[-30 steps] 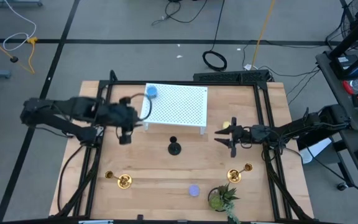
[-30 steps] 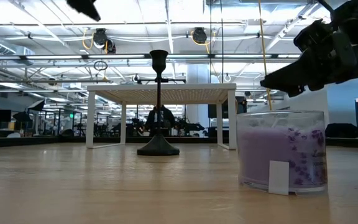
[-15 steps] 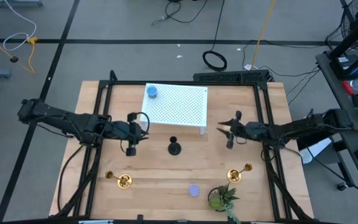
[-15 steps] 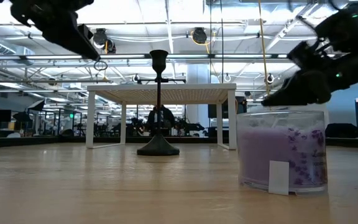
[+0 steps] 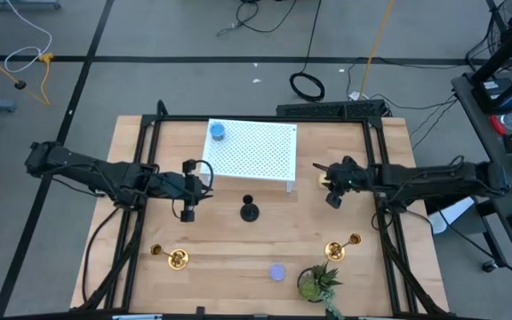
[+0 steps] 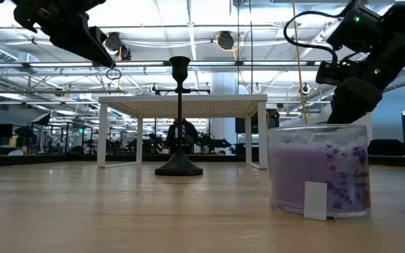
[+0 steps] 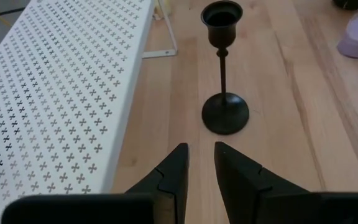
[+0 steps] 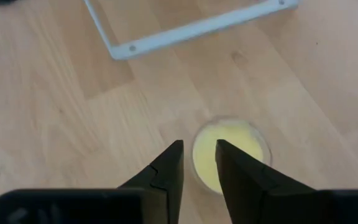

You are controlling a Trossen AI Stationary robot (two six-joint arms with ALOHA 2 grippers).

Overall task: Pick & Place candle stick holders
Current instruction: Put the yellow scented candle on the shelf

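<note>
The left gripper (image 7: 197,163) hangs empty with its fingers a narrow gap apart; just ahead stands the black holder (image 7: 224,74) upright on the table (image 7: 291,93), with the white rack (image 7: 61,93) alongside. The right gripper (image 8: 197,162), fingers also a narrow gap apart and empty, hovers over a yellow candle (image 8: 229,152) near the rack's foot. Two gold holders (image 5: 177,258) (image 5: 336,251) lie farther off, near the table's front edge.
</note>
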